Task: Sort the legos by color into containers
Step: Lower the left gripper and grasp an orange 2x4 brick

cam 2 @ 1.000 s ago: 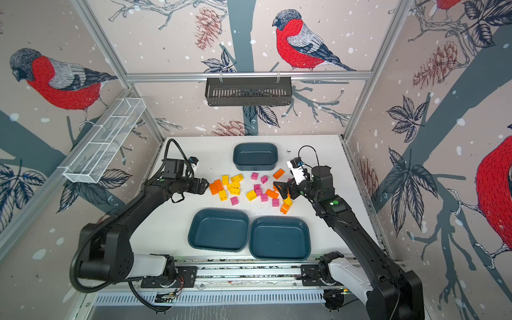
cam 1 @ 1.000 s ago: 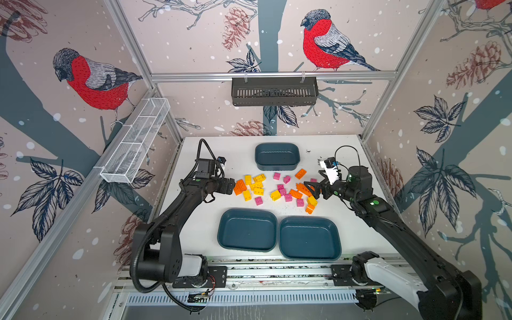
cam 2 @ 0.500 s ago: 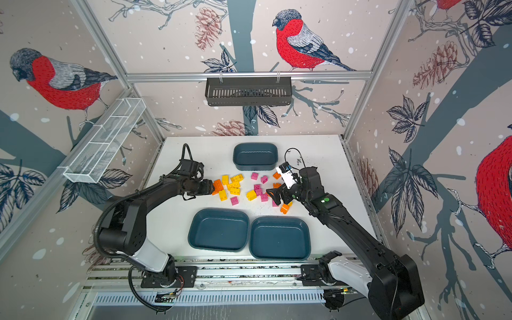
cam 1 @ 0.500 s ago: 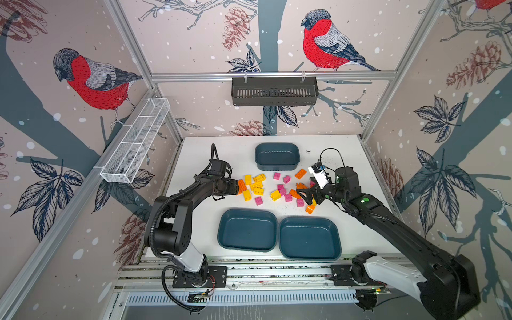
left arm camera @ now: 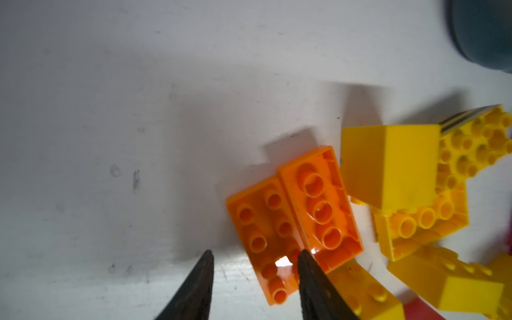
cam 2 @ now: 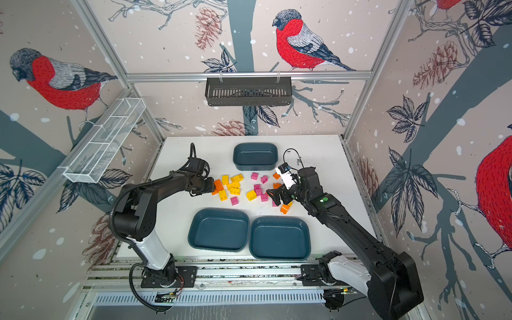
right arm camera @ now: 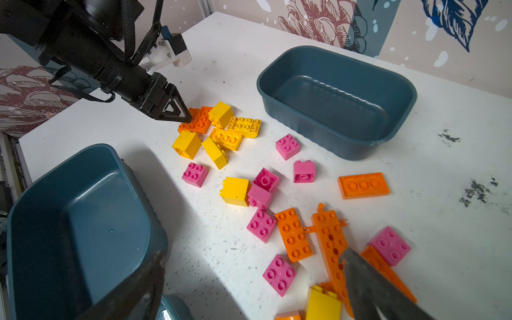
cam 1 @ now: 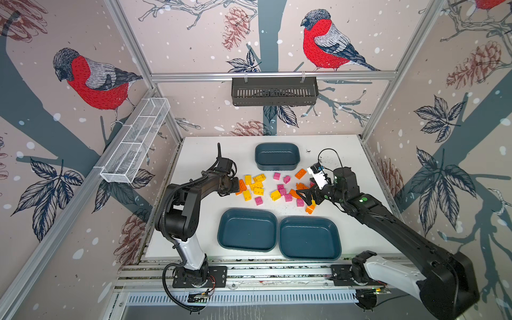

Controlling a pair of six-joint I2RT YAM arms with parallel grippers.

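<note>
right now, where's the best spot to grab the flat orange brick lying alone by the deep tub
Probably the flat orange brick across its two long edges, mid-length, coming straight down. It lies flat and thin on the table, with bare surface along both long sides, leaving room to close on it.

Left gripper (left arm camera: 255,253) narrowed around orange brick (left arm camera: 260,221) — right gripper (cam 1: 306,195) lowered slightly, still open above legos (cam 1: 259,191).

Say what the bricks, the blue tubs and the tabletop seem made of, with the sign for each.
Bricks: probably hard glossy plastic, by the moulded studs and glints. Blue tubs: smooth moulded plastic, half-glossy, by soft reflections and rounded rims. Tabletop: white matt board, scuffed and speckled; whether painted or laminated is unclear.
</note>
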